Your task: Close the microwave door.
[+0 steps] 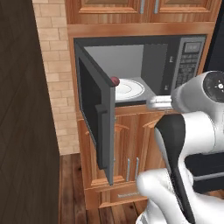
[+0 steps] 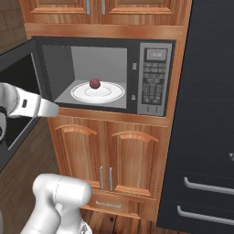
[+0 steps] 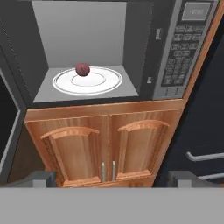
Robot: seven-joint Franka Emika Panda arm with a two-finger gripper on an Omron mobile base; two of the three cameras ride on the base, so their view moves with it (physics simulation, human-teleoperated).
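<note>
The microwave door point(image 1: 94, 114) stands swung wide open to the left, its inner side and black window facing the cavity and its vertical bar handle point(image 1: 103, 131) on the free edge. It also shows as the door point(image 2: 13, 93) and as a sliver of door point(image 3: 6, 124) at the left edge. Inside the cavity a small dark-red ball point(image 3: 82, 69) rests on a white turntable plate point(image 3: 107, 81). My gripper point(image 3: 113, 179) is open, fingertips far apart, holding nothing. It hangs in front of the microwave, level with its lower part and apart from the door.
The grey keypad panel point(image 2: 154, 77) is right of the cavity. Wooden cabinet doors point(image 3: 105, 140) sit below the microwave. A tall dark unit with bar-handled drawers point(image 2: 208, 151) stands to the right. A brick wall point(image 1: 52, 65) and a dark panel point(image 1: 22, 131) close the left side.
</note>
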